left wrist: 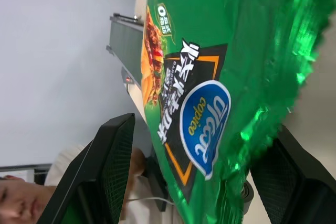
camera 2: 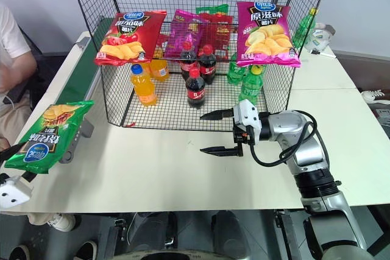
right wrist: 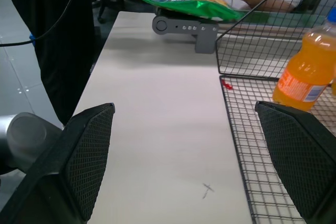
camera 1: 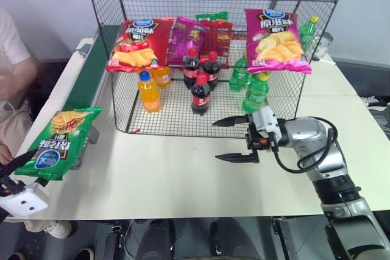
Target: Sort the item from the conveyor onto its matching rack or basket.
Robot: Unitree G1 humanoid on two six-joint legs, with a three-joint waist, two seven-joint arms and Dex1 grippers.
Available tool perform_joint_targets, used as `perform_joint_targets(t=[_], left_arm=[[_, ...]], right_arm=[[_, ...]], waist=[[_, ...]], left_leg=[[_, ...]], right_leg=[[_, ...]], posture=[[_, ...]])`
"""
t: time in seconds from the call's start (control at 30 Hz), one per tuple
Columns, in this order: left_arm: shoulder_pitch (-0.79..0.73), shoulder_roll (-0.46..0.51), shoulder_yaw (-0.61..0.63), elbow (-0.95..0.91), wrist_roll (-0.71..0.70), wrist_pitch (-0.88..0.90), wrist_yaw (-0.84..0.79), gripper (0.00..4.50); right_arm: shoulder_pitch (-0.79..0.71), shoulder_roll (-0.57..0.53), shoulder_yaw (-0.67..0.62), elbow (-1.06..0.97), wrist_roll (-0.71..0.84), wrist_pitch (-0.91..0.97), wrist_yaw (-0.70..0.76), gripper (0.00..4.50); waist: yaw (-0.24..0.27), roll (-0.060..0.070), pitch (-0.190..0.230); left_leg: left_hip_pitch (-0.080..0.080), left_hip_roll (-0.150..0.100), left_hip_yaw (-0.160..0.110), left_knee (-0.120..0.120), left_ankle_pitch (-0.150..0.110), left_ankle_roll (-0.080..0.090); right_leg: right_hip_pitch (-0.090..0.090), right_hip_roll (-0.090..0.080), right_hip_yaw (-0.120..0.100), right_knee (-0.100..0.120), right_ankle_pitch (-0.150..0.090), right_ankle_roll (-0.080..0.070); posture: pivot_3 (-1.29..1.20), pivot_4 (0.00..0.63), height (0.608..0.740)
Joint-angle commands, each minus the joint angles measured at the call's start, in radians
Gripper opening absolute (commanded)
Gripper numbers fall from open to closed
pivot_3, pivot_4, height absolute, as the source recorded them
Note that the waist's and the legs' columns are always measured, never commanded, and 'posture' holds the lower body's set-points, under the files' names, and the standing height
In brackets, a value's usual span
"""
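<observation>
Item: green chip bag [camera 1: 56, 144], glossy foil with a round blue logo and pictured chips. Location: lying on the near end of the conveyor [camera 1: 85, 77], at the left of the counter, well apart from the rack [camera 1: 207, 41].

Handling, judged: light, air-filled and soft; the foil looked slippery and would crumple, and the contents would crush under a hard squeeze. Best taken by a flat end seam or edge, not across the puffed middle.

Left claw [camera 1: 15, 168]: part open around the bag's lower end, one black finger [left wrist: 100, 171] by each face, the bag lying between them at a tilt, logo side up.

Right claw [camera 1: 234, 139]: spread wide, holding and touching nothing, pointing left over bare counter just in front of the rack's lowest tier.

Rack stock: red chip bag [camera 1: 137, 44] and magenta chip bag [camera 1: 275, 39] hung on the front; orange, cola and green bottles standing on the bottom tier.
</observation>
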Motion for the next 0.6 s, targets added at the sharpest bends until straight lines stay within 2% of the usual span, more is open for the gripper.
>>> perform_joint_targets(t=[0.03,0.13,0.17,0.2,0.23,0.33,0.37,0.47,0.53,0.6], left_arm=[[-0.013,0.018,-0.024,-0.003,-0.008,0.009,0.017,3.33],[-0.019,0.025,-0.037,-0.002,-0.008,0.015,0.023,3.33],[-0.024,0.028,-0.051,0.000,-0.036,0.021,0.002,2.82],[-0.028,0.033,-0.061,-0.001,-0.043,0.021,-0.006,2.58],[-0.032,0.035,-0.069,-0.007,-0.054,0.024,-0.013,2.14],[-0.039,0.039,-0.077,-0.023,-0.063,0.030,-0.016,0.71],[-0.039,0.040,-0.075,-0.027,-0.063,0.034,-0.016,0.12],[-0.030,0.040,-0.065,-0.043,-0.094,0.045,-0.028,0.12],[-0.027,0.030,-0.044,-0.070,-0.164,0.071,-0.049,0.12],[-0.016,0.029,-0.033,-0.123,-0.331,0.105,-0.122,0.12]], right_arm=[[-0.015,0.000,-0.014,0.003,-0.002,-0.019,-0.013,4.46],[-0.015,-0.001,-0.018,-0.002,0.003,-0.007,-0.022,4.46],[-0.013,-0.001,-0.019,-0.006,0.003,-0.009,-0.025,4.50],[-0.012,-0.001,-0.018,-0.009,0.002,-0.011,-0.027,4.50],[-0.010,-0.003,-0.017,-0.011,0.000,-0.014,-0.029,4.50],[-0.008,-0.002,-0.014,-0.006,-0.005,-0.017,-0.036,4.50],[-0.006,-0.002,-0.013,-0.008,-0.006,-0.018,-0.037,4.50],[-0.003,0.000,-0.008,-0.015,-0.007,-0.015,-0.043,4.50],[-0.004,0.001,-0.009,-0.012,-0.009,-0.018,-0.048,4.50],[-0.005,0.002,-0.012,-0.008,-0.012,-0.021,-0.055,4.50]], waist=[[0.000,0.000,0.000],[0.000,0.000,0.000],[0.000,0.000,0.000],[0.000,0.000,0.000],[0.000,0.000,0.000],[0.000,0.000,0.000],[0.000,0.000,0.000],[0.000,0.000,0.000],[0.000,0.000,0.000],[0.000,0.000,0.000]], left_leg=[[0.000,0.000,0.000,0.000,0.000,0.000],[0.000,0.000,0.000,0.000,0.000,0.000],[0.000,0.000,0.000,0.000,0.000,0.000],[0.000,0.000,0.000,0.000,0.000,0.000],[0.000,0.000,0.000,0.000,0.000,0.000],[0.000,0.000,0.000,0.000,0.000,0.000],[0.000,0.000,0.000,0.000,0.000,0.000],[0.000,0.000,0.000,0.000,0.000,0.000],[0.000,0.000,0.000,0.000,0.000,0.000],[0.000,0.000,0.000,0.000,0.000,0.000]], right_leg=[[0.000,0.000,0.000,0.000,0.000,0.000],[0.000,0.000,0.000,0.000,0.000,0.000],[0.000,0.000,0.000,0.000,0.000,0.000],[0.000,0.000,0.000,0.000,0.000,0.000],[0.000,0.000,0.000,0.000,0.000,0.000],[0.000,0.000,0.000,0.000,0.000,0.000],[0.000,0.000,0.000,0.000,0.000,0.000],[0.000,0.000,0.000,0.000,0.000,0.000],[0.000,0.000,0.000,0.000,0.000,0.000],[0.000,0.000,0.000,0.000,0.000,0.000]], posture=[[0.00,0.150,0.739],[0.00,0.150,0.739],[0.00,0.150,0.739],[0.00,0.150,0.739],[0.00,0.150,0.739],[0.00,0.150,0.739],[0.00,0.150,0.739],[0.00,0.150,0.739],[0.00,0.150,0.739],[0.00,0.150,0.739]])
